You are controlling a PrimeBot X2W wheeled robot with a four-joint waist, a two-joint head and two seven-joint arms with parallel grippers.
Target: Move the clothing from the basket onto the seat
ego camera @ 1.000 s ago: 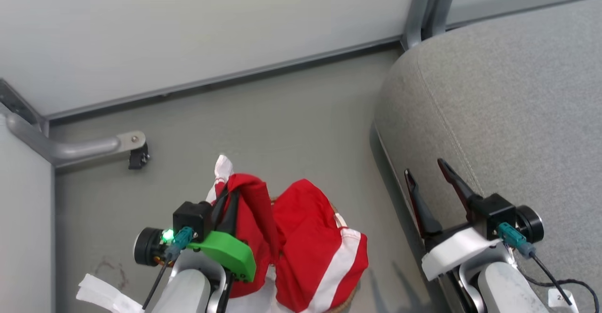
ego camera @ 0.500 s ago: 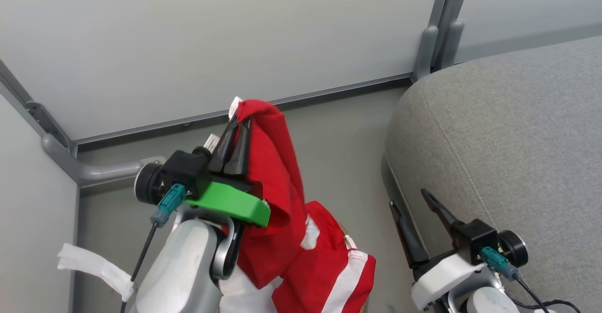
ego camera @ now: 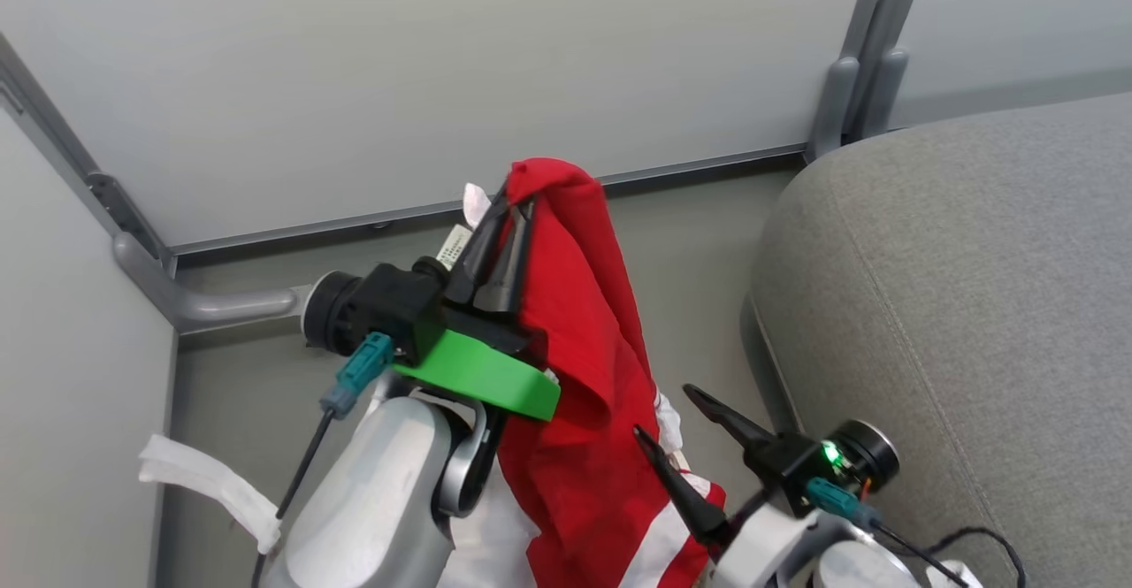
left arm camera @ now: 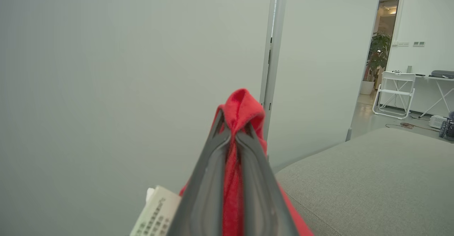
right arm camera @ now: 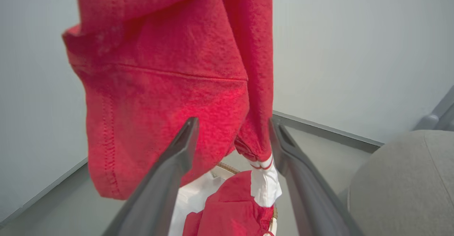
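Note:
My left gripper [ego camera: 516, 199] is shut on a fold of one red garment [ego camera: 584, 323], which hangs from it above the floor. The pinch is also seen close up in the left wrist view, where my left gripper [left arm camera: 233, 122] holds the red garment [left arm camera: 243, 103]. My right gripper [ego camera: 663, 411] is open beside the hanging cloth; in the right wrist view its fingers [right arm camera: 177, 158] flank the garment's white-cuffed sleeve [right arm camera: 264, 179] without closing. The second red garment [right arm camera: 230, 207] lies in the basket [right arm camera: 227, 167] below. The grey seat [ego camera: 955, 287] is to the right.
Pale grey partition walls [ego camera: 442, 57] with metal posts [ego camera: 849, 102] close off the back and left. A grey floor strip [ego camera: 690, 243] runs between wall and seat. A white paper strip [ego camera: 203, 482] hangs by my left arm. A white chair [left arm camera: 393, 94] stands far off.
My left gripper has risen, drawing the red garment up out of the basket. My right gripper has swung left, from the seat's edge towards the hanging cloth. The camera has tilted up.

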